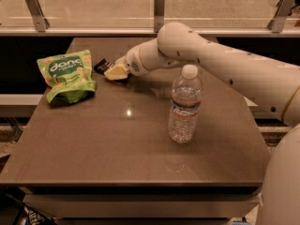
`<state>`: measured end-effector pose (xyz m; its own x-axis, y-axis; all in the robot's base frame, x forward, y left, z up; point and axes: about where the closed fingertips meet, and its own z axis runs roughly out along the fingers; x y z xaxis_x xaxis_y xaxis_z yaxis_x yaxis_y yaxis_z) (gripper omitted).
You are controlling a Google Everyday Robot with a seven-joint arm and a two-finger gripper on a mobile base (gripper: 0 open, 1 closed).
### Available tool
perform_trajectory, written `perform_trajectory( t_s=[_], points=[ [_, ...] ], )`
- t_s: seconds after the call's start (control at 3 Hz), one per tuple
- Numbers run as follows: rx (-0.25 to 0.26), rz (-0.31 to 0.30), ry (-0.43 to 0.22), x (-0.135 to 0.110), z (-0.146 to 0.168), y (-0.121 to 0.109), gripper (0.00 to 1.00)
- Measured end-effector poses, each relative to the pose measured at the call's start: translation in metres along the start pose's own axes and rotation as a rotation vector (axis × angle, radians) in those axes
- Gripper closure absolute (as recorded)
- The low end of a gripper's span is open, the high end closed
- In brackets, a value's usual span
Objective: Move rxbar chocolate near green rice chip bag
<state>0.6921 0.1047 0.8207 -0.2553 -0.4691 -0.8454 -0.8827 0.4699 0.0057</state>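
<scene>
The rxbar chocolate (pixel 101 65) is a small black wrapper at the far left part of the table, just right of the green rice chip bag (pixel 66 75). The bag lies flat with its white lettering facing up. My gripper (pixel 114 71) sits low over the table right against the bar's right end and covers part of it. The white arm reaches in from the right. A narrow gap of table separates the bar from the bag.
A clear plastic water bottle (pixel 184 106) with a white cap stands upright right of centre, in front of the arm. The brown table (pixel 126 144) has a railing and glass panel behind its far edge. The robot's white body shows at the right edge.
</scene>
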Motion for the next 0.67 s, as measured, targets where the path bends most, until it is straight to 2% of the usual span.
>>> perform_trajectory(
  t_s=[0.33, 0.67],
  points=[
    [-0.003, -0.001, 0.001, -0.0002, 0.0016, 0.0015, 0.00],
    [-0.003, -0.001, 0.001, -0.0002, 0.0017, 0.0016, 0.00]
  ],
)
